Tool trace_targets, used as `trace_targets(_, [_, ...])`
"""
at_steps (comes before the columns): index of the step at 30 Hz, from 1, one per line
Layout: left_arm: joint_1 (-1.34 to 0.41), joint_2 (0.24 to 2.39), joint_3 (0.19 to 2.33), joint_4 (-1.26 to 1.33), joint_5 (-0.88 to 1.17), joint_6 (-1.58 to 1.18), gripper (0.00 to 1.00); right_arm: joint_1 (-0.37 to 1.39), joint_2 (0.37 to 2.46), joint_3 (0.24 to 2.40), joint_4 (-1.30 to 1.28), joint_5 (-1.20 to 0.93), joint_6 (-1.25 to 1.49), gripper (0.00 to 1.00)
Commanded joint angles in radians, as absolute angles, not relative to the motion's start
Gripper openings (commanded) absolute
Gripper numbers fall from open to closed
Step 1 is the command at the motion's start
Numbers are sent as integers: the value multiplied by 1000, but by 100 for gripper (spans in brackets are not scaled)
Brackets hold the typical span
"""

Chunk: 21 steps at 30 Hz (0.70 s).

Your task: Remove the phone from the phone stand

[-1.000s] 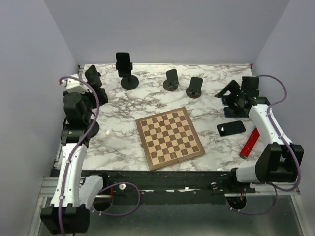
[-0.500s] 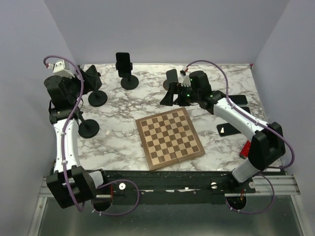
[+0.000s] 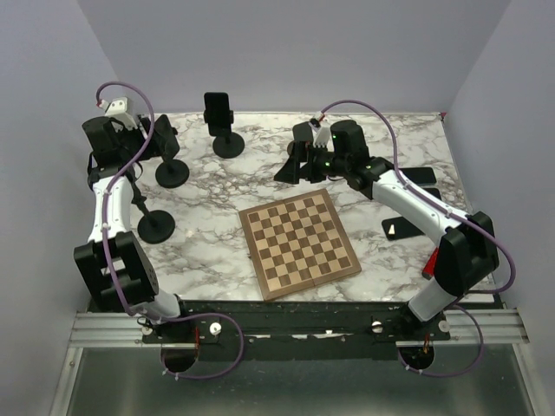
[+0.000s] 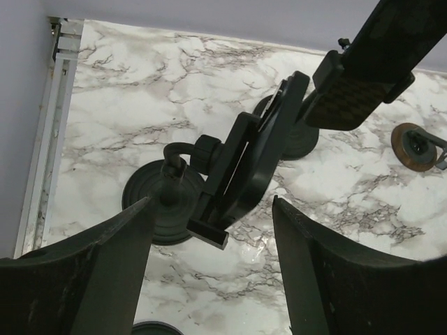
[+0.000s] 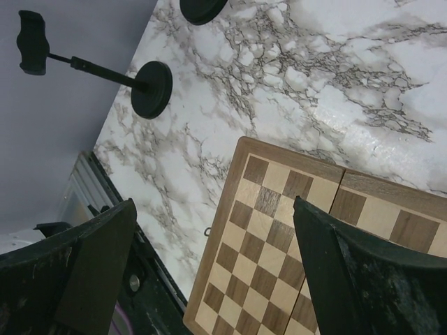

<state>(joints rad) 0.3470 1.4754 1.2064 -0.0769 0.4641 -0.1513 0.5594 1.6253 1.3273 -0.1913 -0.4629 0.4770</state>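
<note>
Phone (image 4: 271, 132) tilted in stand (image 4: 167, 206), long axis diagonal, dead ahead of our left gripper (image 4: 211, 209), jaws spread; left arm nearer.

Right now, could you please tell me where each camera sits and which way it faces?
Top external: above and behind the bases, looking down on the marble table; left arm and right arm show.
Left wrist: on the left arm, looking down at a phone stand; left fingers frame it.
Right wrist: on the right arm, looking down at the chessboard; right fingers show.
Shared: the chessboard, in top and right wrist.
</note>
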Motion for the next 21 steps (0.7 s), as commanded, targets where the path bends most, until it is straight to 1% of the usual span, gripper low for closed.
trace_targets(1, [353,1537,1268,-106,491,-77,75,567,1619,1327,-163,-496,443,100])
trace_targets(4, [351,1572,1271,-88,538,-75,74,568,1605,1312,-161,-492,439,100])
trace_targets(5, [352,1586,1273,-77,561,-79,71,567,1603,1309,-161,-494,438,100])
trace_targets(12, [352,1609,1258,-70,614,-106,41,569,1600,1302,-156,-496,446,100])
trace_targets(14, [352,1610,1262,-83,631,-118,31,572,1603,1303,-148,-495,451,100])
trace_targets(15, [352,1610,1264,-93,647,-124,29,575,1606,1306,-146,-494,452,100])
trace_targets(17, [352,1606,1262,-105,693,-146,24,583,1613,1311,-142,-489,452,100])
trace_targets(21, [341,1579,1243,-144,730,-187,20,607,1631,1313,-114,-479,460,100])
